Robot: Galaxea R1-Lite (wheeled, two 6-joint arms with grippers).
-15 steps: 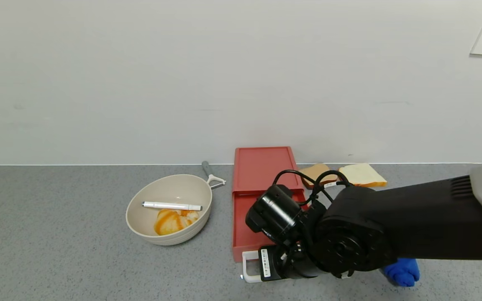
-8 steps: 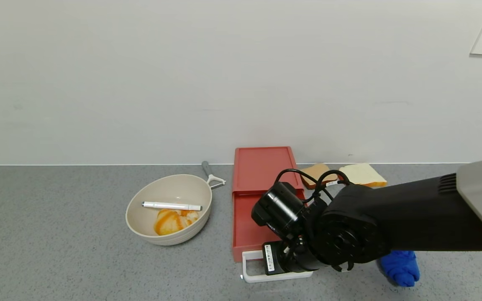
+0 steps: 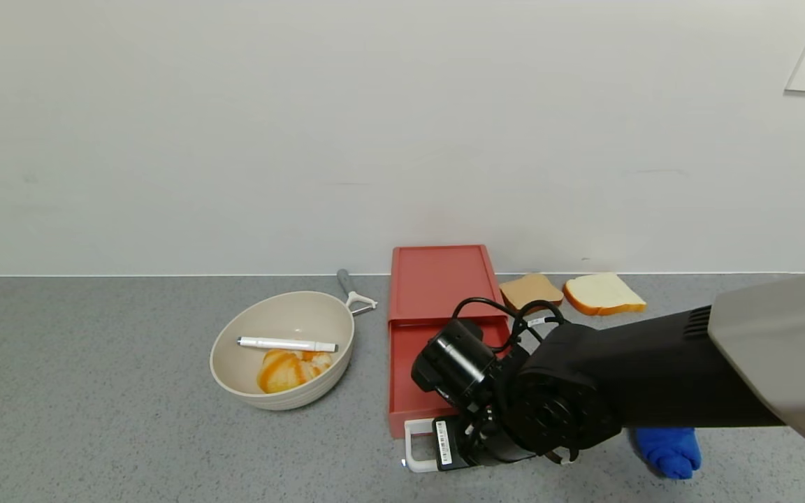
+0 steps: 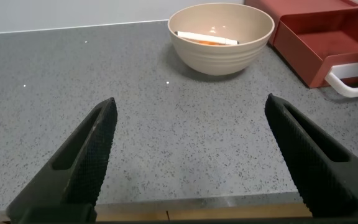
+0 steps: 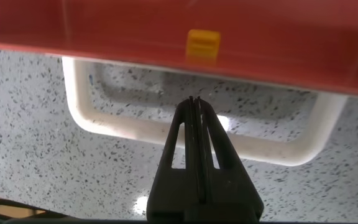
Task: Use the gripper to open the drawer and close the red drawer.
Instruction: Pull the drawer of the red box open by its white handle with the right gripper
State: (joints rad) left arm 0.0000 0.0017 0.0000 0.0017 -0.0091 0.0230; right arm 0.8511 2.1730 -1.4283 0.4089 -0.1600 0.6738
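The red drawer (image 3: 437,279) stands at the back of the grey counter with its tray (image 3: 409,381) slid out toward me. A white loop handle (image 3: 413,447) sticks out of the tray's front. My right gripper (image 5: 196,102) is shut with nothing between its fingers. Its tips cross the handle's (image 5: 123,127) near bar and point into the loop, just short of the red tray front (image 5: 135,31). In the head view the black wrist (image 3: 507,405) covers those fingers. My left gripper (image 4: 191,155) is held open well above bare counter, far from the drawer (image 4: 328,43).
A beige bowl (image 3: 282,349) with a white pen and an orange-striped pastry sits left of the drawer, a peeler (image 3: 353,293) behind it. Two bread slices (image 3: 570,292) lie at the back right. A blue cloth (image 3: 668,450) lies under my right arm.
My right wrist swung a little right and back, then returned left and toward me over the handle. The tray and handle have stayed where they were.
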